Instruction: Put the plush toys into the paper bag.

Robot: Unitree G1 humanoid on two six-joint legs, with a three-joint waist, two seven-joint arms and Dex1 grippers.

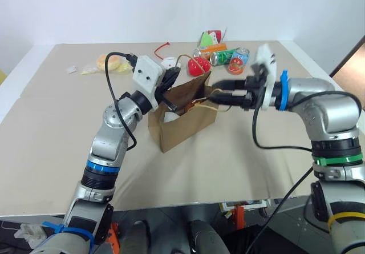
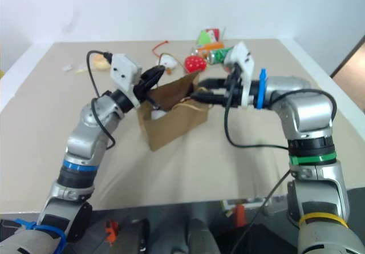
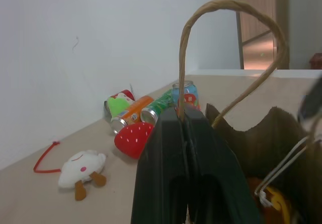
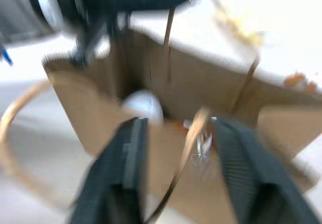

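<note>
The brown paper bag (image 1: 185,125) stands open in the middle of the table. My left gripper (image 1: 166,94) is shut on one twisted-cord handle (image 3: 229,3) at the bag's left rim, and the loop rises from between its fingers. My right gripper (image 1: 214,94) is open at the bag's right rim, and the other handle (image 4: 188,138) runs loosely between its fingers (image 4: 133,148). Inside the bag lie a white rounded end (image 4: 143,105) and a yellow plush toy (image 3: 274,204). A red strawberry plush (image 1: 198,65) and a white plush (image 3: 80,166) with a red cord lie behind the bag.
Several printed drink cans (image 1: 231,57) and a green-and-red packet (image 1: 210,38) lie at the back of the table. A yellow wrapped item (image 1: 108,64) sits at the back left. The table's front edge (image 1: 188,204) is near me.
</note>
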